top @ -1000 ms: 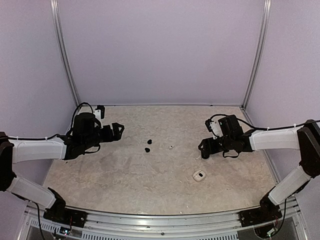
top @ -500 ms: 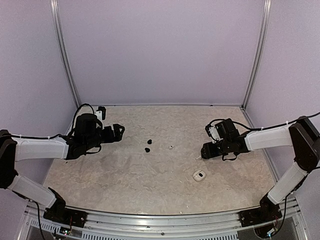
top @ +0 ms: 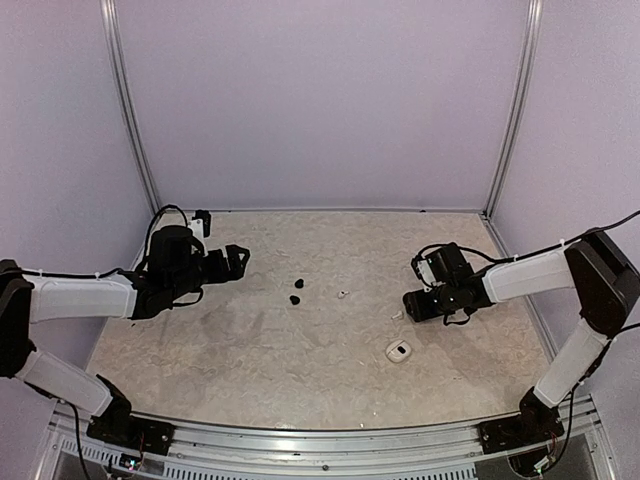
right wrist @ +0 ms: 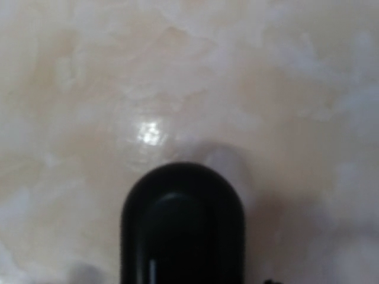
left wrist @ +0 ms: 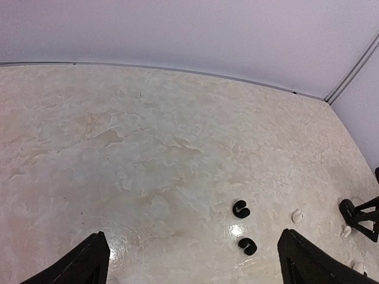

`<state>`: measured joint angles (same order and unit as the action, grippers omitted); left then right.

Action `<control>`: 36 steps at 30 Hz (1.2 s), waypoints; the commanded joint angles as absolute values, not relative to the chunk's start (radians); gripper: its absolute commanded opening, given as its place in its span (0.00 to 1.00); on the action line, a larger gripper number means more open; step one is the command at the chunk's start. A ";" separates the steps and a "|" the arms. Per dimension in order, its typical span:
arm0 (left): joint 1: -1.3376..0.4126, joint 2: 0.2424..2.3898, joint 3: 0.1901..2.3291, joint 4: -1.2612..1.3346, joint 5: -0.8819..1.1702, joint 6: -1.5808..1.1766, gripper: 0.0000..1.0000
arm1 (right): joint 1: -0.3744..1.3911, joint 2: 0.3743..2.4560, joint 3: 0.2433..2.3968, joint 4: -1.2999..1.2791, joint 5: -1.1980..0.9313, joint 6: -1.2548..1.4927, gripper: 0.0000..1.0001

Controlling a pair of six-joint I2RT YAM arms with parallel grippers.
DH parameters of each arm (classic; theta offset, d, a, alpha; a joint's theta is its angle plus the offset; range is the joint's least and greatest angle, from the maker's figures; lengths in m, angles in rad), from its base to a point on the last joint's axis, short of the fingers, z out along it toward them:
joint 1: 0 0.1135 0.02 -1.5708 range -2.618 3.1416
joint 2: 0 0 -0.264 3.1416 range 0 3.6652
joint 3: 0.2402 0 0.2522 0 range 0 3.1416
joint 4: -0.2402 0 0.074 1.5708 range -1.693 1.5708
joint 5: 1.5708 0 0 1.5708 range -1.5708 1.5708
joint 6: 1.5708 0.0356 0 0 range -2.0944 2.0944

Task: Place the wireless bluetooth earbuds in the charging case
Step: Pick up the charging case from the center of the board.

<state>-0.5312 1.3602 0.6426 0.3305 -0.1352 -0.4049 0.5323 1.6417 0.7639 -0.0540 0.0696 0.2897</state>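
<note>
Two tiny black earbuds lie side by side at mid table; the left wrist view shows them too. My left gripper is open and empty, hovering left of them, with its fingertips wide apart. My right gripper is low on the table at the right. In the right wrist view a black oval pod, the charging case, fills the bottom centre against the table. The right fingers are hidden; the case is not yet held between them.
A small white oval piece with a dark hole lies near and left of the right gripper. Tiny white bits lie between the earbuds and the right gripper. Lilac walls close the back and sides.
My right gripper has come down and slightly nearer, now resting low on the table. The left arm and the earbuds have barely moved.
</note>
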 commanded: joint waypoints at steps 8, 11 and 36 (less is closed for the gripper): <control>-0.537 1.333 0.639 0.362 -0.072 -0.378 0.99 | 0.543 1.689 0.782 -0.005 0.090 0.220 0.54; -0.535 1.332 0.640 0.366 -0.022 -0.365 0.99 | 0.543 1.694 0.782 -0.002 0.078 0.195 0.53; -0.543 1.298 0.672 0.414 0.308 -0.457 0.99 | 0.650 1.347 0.870 -0.074 -0.027 -0.078 0.37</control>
<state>-0.5312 1.3319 0.6582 0.3573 0.1787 -0.4068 0.5610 1.4288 0.8310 -0.0620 0.0242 0.0055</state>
